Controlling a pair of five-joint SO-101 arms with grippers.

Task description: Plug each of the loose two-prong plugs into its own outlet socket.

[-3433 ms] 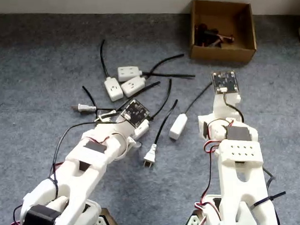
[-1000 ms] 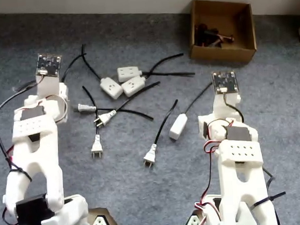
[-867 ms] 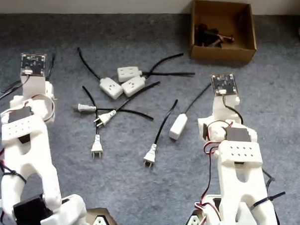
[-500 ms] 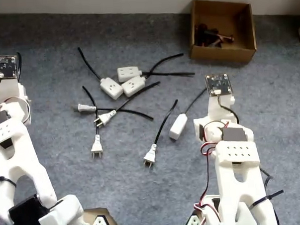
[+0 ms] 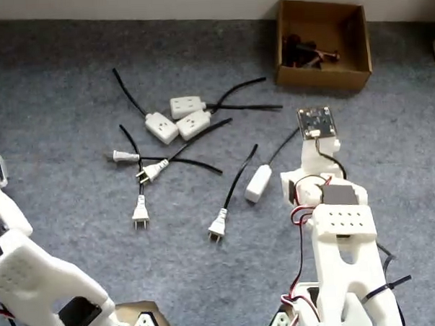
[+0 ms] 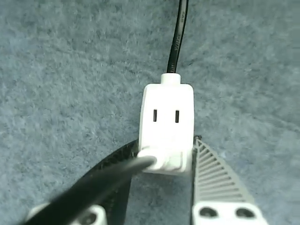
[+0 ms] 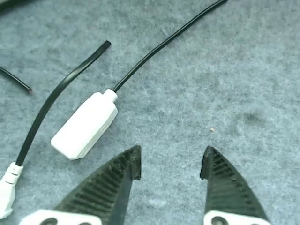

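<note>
Jaws of your left gripper clamp a white socket by its end, well apart from the cardboard box. Your right gripper has its jaws apart, with a loose socket just beside one fingertip, nearer that box.

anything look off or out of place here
One outlet socket is clamped in the left gripper, with that arm off at the table's far left, away from the loose plugs. A second socket by the open right gripper lies with no slots showing, probably face down.
</note>
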